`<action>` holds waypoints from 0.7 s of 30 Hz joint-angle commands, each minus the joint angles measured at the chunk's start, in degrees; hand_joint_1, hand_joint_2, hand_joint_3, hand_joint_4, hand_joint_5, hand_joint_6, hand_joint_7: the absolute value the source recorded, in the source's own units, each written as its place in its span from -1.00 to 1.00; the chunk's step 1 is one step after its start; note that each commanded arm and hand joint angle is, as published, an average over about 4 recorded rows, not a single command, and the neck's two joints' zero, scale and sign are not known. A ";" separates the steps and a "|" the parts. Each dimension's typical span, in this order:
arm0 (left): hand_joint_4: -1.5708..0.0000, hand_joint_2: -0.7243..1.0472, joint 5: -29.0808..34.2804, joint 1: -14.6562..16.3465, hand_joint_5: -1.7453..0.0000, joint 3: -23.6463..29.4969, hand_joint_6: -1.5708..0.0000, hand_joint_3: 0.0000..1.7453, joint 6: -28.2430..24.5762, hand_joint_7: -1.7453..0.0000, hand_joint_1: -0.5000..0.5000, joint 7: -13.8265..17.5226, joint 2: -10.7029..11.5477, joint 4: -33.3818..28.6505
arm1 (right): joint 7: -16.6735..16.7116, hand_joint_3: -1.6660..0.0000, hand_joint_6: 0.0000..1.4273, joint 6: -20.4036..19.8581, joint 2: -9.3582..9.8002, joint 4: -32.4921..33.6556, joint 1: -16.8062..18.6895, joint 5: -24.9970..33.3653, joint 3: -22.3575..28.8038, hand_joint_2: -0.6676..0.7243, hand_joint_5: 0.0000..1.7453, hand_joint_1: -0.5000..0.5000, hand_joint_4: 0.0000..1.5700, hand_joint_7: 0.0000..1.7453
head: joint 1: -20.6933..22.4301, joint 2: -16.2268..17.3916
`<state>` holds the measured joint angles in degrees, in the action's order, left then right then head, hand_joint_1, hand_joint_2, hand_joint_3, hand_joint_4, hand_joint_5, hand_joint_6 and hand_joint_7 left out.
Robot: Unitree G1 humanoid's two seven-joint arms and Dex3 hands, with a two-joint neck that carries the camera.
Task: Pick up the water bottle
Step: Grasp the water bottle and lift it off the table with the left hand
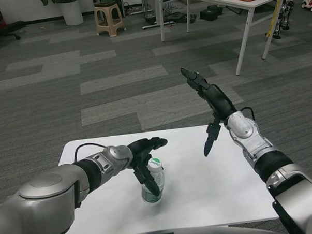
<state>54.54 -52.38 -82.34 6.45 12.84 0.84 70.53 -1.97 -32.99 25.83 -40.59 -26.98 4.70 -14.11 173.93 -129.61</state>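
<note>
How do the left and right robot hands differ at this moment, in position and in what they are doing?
The left robot hand is low over the white table, open beside the water bottle; the right robot hand is raised above the table's far edge and holds nothing. The left hand's fingers reach nearly straight past the bottle's top, while the right hand's fingers are spread out. Both hands are black on silver forearms.
</note>
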 commanded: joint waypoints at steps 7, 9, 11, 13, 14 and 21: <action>-0.90 0.13 4.36 0.22 -1.00 0.71 -0.42 -0.80 0.52 -0.52 0.28 -2.62 0.79 1.87 | 0.34 1.00 -1.00 -0.32 0.51 0.53 -0.09 0.39 1.15 0.91 -1.00 -0.92 -1.00 -1.00 | -0.28 -0.06; -0.95 0.18 4.67 0.33 -1.00 0.78 -0.62 -0.80 0.58 -0.76 0.29 -2.87 0.83 2.03 | 0.34 1.00 -1.00 -0.32 0.53 0.53 -0.07 0.39 1.19 0.91 -1.00 -0.92 -1.00 -1.00 | -0.21 -0.24; -0.99 0.25 4.69 0.50 -1.00 0.78 -0.73 -0.80 0.58 -0.88 0.23 -2.89 0.83 2.07 | 0.36 1.00 -1.00 -0.32 0.55 0.64 0.04 0.39 1.19 0.91 -1.00 -0.92 -1.00 -1.00 | -0.20 -0.53; -1.00 0.30 4.69 0.68 -1.00 0.78 -0.78 -0.80 0.58 -0.92 0.20 -2.84 0.83 2.09 | 0.39 1.00 -1.00 -0.32 0.60 0.81 0.20 0.39 1.19 0.91 -1.00 -0.92 -1.00 -1.00 | -0.28 -0.66; -1.00 0.30 4.69 0.75 -1.00 0.78 -0.79 -0.80 0.58 -0.92 0.20 -2.82 0.83 2.12 | 0.39 1.00 -1.00 -0.32 0.62 0.90 0.26 0.39 1.19 0.91 -1.00 -0.92 -1.00 -1.00 | -0.29 -0.67; -1.00 0.28 4.69 0.96 -1.00 1.18 -0.80 -0.70 0.89 -0.92 0.16 -2.58 0.83 2.14 | 0.39 1.00 -1.00 -0.32 0.62 1.52 0.97 0.39 1.68 0.91 -1.00 -0.92 -1.00 -1.00 | -0.66 -0.78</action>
<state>59.14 -52.05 -81.62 6.90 10.07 0.91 72.15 -1.96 -32.99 25.95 -39.78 -26.45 4.71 -13.04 173.30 -130.38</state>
